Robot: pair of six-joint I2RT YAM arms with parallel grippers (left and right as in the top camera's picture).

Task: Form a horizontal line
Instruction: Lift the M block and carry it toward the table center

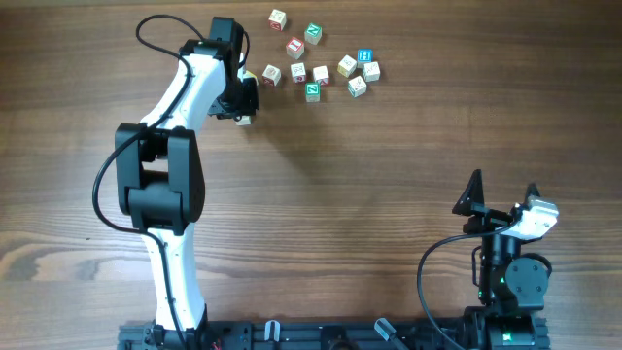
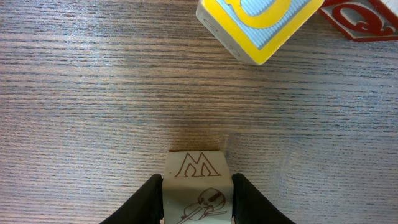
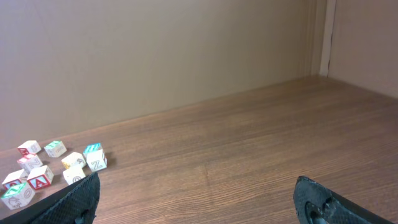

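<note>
- Between the fingers of the left gripper (image 2: 198, 182) sits a cream M cube (image 2: 196, 167), jaws partly closed on its sides (perhaps resting on the wooden table (image 2: 93, 93); too close to tell).
- Likely it is held apart from the scattered cubes (image 1: 321, 75) to begin the horizontal line, not yet formed.
- Right gripper (image 3: 196, 186) stands wide open, empty.
- No container is visible.

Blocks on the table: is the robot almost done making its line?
Not nearly. Done: nothing; the small wooden letter cubes lie in a loose bunch, with no row. In hand: the left tool grips a pale wooden cube marked M, apart from the bunch. Left: placing it and lining others up beside it. The right tool is open, far from them.
</note>
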